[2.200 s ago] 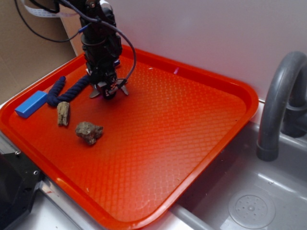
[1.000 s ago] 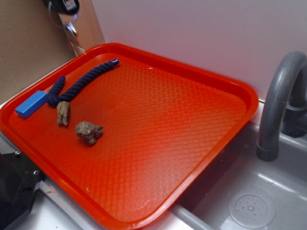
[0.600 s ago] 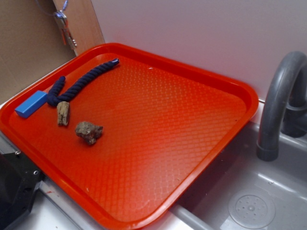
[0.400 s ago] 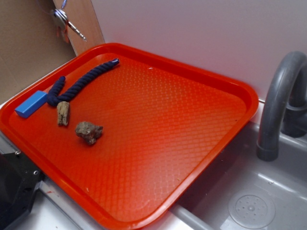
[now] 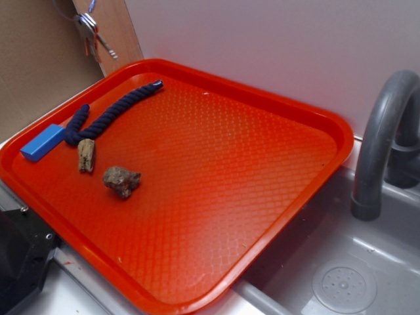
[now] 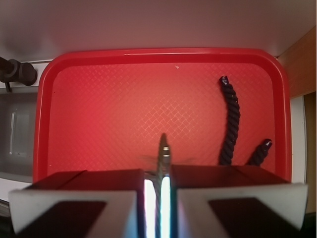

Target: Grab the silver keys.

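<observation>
High above the red tray's (image 5: 315,131) far left corner, the silver keys (image 5: 88,29) dangle clear of the rope (image 5: 108,113); the tool (image 6: 157,186) pinches them narrowly, seemingly to keep them lifted.

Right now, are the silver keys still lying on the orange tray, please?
No, the silver keys hang in the air above the orange tray's far left corner, clear of its surface.
</observation>
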You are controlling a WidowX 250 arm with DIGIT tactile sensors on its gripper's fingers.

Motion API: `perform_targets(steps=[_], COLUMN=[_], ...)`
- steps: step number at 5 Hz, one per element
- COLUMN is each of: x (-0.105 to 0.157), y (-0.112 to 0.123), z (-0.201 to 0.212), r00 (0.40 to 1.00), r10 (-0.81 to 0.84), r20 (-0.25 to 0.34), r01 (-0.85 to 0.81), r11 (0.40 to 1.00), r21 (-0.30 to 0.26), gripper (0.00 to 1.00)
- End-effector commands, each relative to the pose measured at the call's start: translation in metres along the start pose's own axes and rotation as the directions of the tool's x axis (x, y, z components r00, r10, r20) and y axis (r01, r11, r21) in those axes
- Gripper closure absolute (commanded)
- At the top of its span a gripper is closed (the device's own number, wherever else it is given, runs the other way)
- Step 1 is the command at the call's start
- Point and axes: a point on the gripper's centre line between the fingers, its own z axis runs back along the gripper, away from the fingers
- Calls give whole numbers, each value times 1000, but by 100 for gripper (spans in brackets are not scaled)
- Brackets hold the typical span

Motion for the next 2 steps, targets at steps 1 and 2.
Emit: perform_targets(steps=[1, 2], x=[-1, -3], y=[-3, -7], z=[5, 4], r00=[999, 997], r10=[-14, -34], r20=[45, 68], r01=[14, 33], r11=[1000, 999], r21=[5, 20], gripper=[100, 100])
